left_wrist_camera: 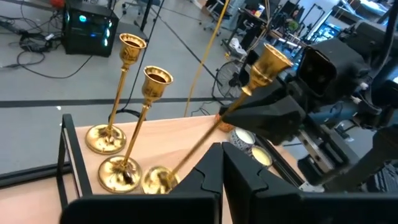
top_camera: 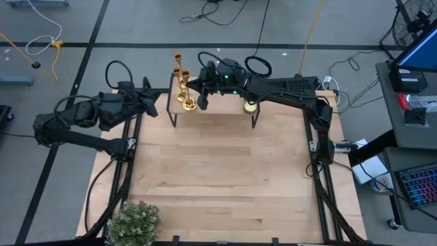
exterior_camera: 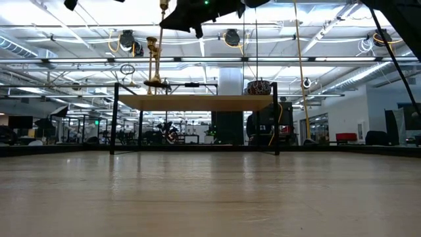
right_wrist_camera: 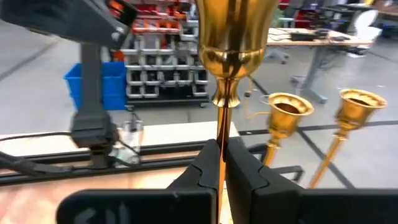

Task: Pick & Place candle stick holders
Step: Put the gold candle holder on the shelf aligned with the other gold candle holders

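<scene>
Candle stick holders (left_wrist_camera: 143, 134): tall, shiny gold

A big open industrial lab or workshop is showing here: exposed ceiling trusses (exterior_camera: 197, 62) are running overhead, parts bins (right_wrist_camera: 158, 68) are filling shelving, cables (top_camera: 218, 14) are trailing over the grey floor, and a computer tower (left_wrist_camera: 87, 28) is glowing beyond the wooden worktop (top_camera: 218, 178).
</scene>
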`<state>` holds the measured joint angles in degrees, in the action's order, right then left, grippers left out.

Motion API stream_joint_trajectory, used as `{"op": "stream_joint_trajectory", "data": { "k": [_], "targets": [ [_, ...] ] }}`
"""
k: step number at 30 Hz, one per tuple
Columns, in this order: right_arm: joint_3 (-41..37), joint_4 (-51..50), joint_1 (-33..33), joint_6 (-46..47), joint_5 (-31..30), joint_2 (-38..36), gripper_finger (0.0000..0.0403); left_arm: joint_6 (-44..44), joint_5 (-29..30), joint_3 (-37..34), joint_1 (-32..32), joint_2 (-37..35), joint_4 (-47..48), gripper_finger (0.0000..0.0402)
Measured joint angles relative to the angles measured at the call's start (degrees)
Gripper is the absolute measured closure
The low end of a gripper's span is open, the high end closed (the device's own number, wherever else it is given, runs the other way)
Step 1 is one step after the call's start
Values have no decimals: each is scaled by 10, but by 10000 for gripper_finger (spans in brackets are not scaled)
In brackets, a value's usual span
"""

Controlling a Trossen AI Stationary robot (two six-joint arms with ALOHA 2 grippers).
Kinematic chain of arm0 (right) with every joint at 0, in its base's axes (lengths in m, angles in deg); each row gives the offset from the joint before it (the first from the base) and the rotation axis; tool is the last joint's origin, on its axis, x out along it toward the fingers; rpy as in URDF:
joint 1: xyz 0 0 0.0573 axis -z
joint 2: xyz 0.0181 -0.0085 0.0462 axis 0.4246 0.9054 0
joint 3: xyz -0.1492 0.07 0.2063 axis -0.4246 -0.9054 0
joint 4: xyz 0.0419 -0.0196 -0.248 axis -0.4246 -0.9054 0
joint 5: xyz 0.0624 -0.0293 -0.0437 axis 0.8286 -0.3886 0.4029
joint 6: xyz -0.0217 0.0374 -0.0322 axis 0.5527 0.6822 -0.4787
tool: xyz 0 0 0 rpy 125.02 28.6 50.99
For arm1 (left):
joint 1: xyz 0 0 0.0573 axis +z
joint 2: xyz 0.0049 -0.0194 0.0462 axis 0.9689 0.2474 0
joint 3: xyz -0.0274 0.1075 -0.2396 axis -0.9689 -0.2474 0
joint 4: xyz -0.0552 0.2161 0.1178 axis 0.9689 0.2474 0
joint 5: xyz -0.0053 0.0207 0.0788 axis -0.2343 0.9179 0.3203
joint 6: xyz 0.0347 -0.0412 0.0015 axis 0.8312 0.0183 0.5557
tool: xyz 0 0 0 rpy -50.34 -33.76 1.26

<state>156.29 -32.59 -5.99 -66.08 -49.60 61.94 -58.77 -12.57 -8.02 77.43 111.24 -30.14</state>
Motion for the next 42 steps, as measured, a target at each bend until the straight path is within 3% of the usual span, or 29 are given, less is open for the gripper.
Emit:
{"op": "stream_joint_trajectory", "data": {
  "k": [42],
  "targets": [
    [0, -49, 16, 31, -16, 10, 403, 5, -22, 0, 0, 1, -3, 396]
  ]
}}
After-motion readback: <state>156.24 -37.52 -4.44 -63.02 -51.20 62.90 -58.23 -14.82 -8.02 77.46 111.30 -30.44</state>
